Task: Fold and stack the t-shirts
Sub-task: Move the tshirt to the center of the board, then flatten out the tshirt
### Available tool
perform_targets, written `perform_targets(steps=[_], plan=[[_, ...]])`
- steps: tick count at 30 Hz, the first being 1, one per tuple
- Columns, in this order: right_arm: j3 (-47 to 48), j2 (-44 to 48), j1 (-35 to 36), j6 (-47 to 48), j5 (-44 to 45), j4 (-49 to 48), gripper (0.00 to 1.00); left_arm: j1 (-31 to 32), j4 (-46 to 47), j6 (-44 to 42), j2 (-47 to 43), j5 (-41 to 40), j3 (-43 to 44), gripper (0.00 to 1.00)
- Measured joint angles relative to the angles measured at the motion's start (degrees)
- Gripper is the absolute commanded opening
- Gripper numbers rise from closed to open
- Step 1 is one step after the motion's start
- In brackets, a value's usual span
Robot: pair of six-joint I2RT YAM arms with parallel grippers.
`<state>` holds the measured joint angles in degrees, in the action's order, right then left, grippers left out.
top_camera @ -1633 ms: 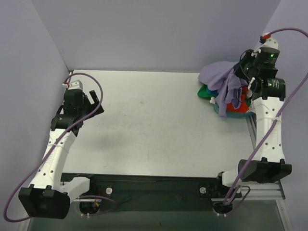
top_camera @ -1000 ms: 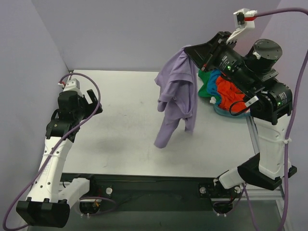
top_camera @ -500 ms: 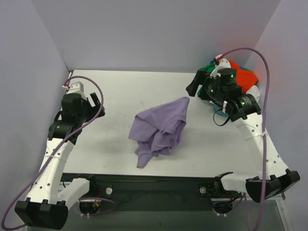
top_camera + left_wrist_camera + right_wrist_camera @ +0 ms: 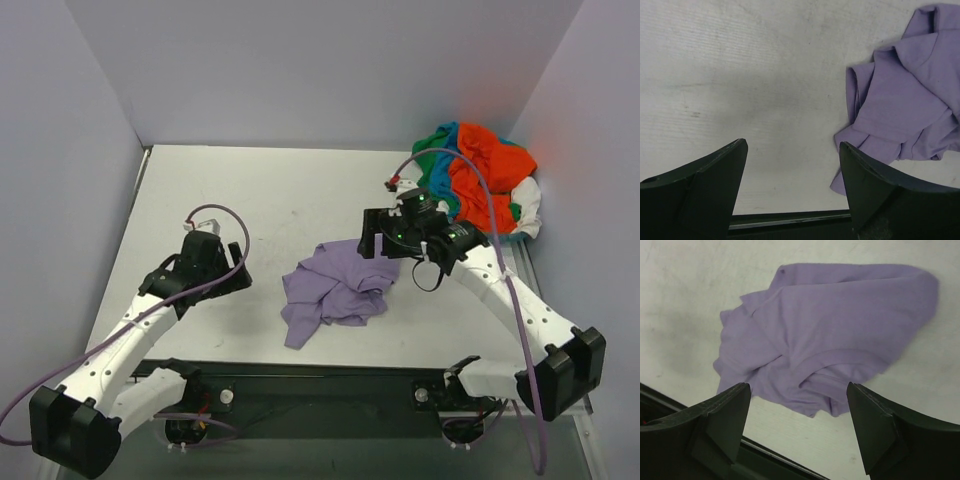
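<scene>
Shifted nearer crumpled lavender t-shirt [image 4: 335, 290]: left fingers [image 4: 700, 190], right fingers [image 4: 715, 425], both spread apart, empty.

Lab rig: white table [image 4: 250, 190] boxed in by plain walls [image 4: 330, 70]

The crumpled lavender-purple cloth t-shirt [image 4: 335, 290] looks soft and matt. The heap of orange-red, green, teal-blue and white cloth t-shirts [image 4: 480, 185] is matt too. The pale grey worktop [image 4: 250, 190] is smooth, dull and faintly scuffed. The left end effector [image 4: 792, 150] and right end effector [image 4: 798, 390] have dark, matt, plastic-looking fingers [image 4: 705, 185].
</scene>
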<state>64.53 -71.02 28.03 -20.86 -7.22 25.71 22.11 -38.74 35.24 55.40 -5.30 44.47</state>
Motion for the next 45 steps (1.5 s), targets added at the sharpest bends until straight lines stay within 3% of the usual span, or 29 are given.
perform_targets(steps=[5,14,23,28,33,35,40,44,45], plan=[[-2.40,-6.80,5.70,-0.20,-3.78,-3.65,0.79,1.79,-0.46,2.21,-1.42,1.07,-3.13,0.85],[-3.98,-18.97,6.47,-0.42,-6.95,-7.76,0.78,11.39,1.97,4.28,0.61,4.31,-6.27,0.84],[-4.52,-23.80,-1.70,-2.80,-2.91,-7.76,0.78,23.89,9.11,4.79,10.25,8.50,-8.28,0.81],[-5.31,-23.80,-4.33,-3.39,-1.97,-7.72,0.77,27.23,10.51,3.58,17.73,9.81,-6.40,0.67],[-5.68,-23.80,-4.31,-3.41,-1.99,-7.74,0.77,28.63,10.62,3.37,22.45,9.84,-4.42,0.65],[-5.88,-23.80,-4.28,-3.41,-1.99,-7.76,0.77,29.09,10.75,3.39,23.08,9.86,-4.39,0.55],[-6.03,-23.78,-4.28,-3.41,-1.97,-7.74,0.77,29.53,10.80,3.30,24.50,9.77,-3.91,0.44],[-6.25,-23.74,-4.26,-3.41,-1.79,-7.76,0.75,29.57,11.17,3.37,26.12,9.70,-3.67,0.26],[-6.38,-23.74,-4.26,-3.41,-1.73,-7.76,0.75,29.57,11.37,3.30,26.36,9.68,-3.61,0.16]])
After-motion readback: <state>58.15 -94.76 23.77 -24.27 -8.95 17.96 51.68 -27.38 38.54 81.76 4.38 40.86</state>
